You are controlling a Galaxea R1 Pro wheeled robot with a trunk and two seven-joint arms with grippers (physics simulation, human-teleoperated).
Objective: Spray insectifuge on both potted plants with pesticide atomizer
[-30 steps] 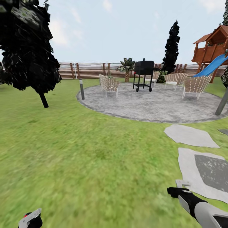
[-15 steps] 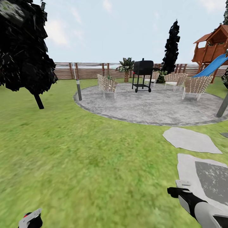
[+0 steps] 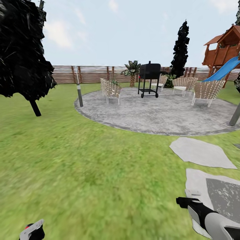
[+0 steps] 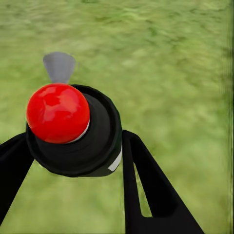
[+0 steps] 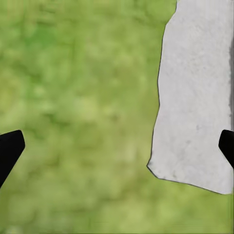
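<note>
One atomizer (image 4: 68, 129) gripped by left claw (image 4: 73, 161); right claw (image 5: 117, 146) spread wide, holding nothing.
Transit step over garden (image 3: 83, 160); next, finding both potted plants.

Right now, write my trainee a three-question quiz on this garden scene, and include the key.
1. True or false: the right tool is open and holds nothing.
2. What is the left tool shut on? A) a chair leg B) the atomizer with the red cap C) a paving stone
3. What colour is the slide on the wooden playhouse?
Key: 1 true; 2 B; 3 blue.
</note>
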